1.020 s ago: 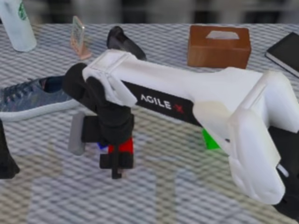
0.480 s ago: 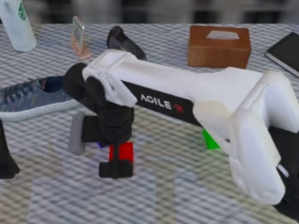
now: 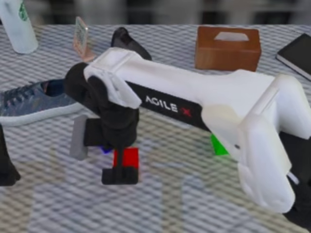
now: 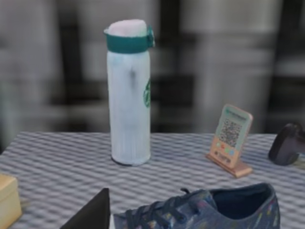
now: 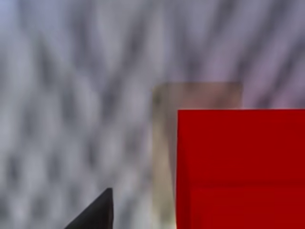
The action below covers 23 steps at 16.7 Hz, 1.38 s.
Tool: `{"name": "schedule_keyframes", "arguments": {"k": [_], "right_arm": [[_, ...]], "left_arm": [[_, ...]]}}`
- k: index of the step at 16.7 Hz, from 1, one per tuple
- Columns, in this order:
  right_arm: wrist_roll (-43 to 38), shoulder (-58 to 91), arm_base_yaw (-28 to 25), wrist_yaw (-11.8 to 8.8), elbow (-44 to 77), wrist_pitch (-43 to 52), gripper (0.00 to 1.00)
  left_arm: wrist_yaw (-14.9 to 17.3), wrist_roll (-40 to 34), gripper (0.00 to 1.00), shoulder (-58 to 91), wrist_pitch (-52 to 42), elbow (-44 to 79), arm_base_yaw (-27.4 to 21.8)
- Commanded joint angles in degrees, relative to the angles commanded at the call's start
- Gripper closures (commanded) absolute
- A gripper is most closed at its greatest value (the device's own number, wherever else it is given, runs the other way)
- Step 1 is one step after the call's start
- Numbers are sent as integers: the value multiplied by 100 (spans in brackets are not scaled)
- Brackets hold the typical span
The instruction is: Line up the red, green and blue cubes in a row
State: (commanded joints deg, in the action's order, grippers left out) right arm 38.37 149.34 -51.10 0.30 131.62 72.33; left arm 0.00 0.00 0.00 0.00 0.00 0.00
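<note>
Right arm reaches across from the right side of the surface (image 3: 43,199) to left of centre, wrist pitched down. Right hand (image 3: 120,175) sits low over the red cube (image 3: 129,157), its dark fingers showing just on the near side of the cube. Whether the fingers are spread or pinching the cube I cannot tell from above; the wrist view shows only the cube's red face (image 5: 240,167) filling the corner and one dark fingertip (image 5: 95,212) beside it.

Blue cube (image 3: 105,150): only a sliver shows, tucked under the wrist, just left of the red cube and near it; cannot tell if they touch. Green cube (image 3: 218,145) lies well apart to the right, half hidden under the forearm.

Left arm parked at the left edge; its hand is only partly in view. Its wrist camera faces the bottle (image 4: 128,90) and shoe (image 4: 209,210).

Judgement: the step in hand looks like setting the red cube next to the blue one. To do it well: keep the cube's faces square to the blue cube's, set it flat on the surface before letting go, lift straight up so it is not dragged. The green cube would still need bringing over.

Orientation: a cube has no long axis. The red cube's top face points up, edges roughly square to the surface's near edge. The axis that matters is the row's, running left to right.
</note>
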Motion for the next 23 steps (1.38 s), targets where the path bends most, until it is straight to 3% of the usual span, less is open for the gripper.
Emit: {"name": "schedule_keyframes", "arguments": {"k": [7, 15, 19, 23], "right_arm": [[4, 92, -35, -1, 1526, 1403, 0], [-208, -44, 90, 3, 1389, 1358, 0], [-1284, -587, 576, 3, 390, 898, 0], [-3038, -1350, 1275, -19, -1138, 258, 0]], "left_arm": [[0, 0, 0, 0, 0, 0, 0], [0, 0, 0, 0, 0, 0, 0], [0, 0, 0, 0, 0, 0, 0], [0, 0, 0, 0, 0, 0, 0]]}}
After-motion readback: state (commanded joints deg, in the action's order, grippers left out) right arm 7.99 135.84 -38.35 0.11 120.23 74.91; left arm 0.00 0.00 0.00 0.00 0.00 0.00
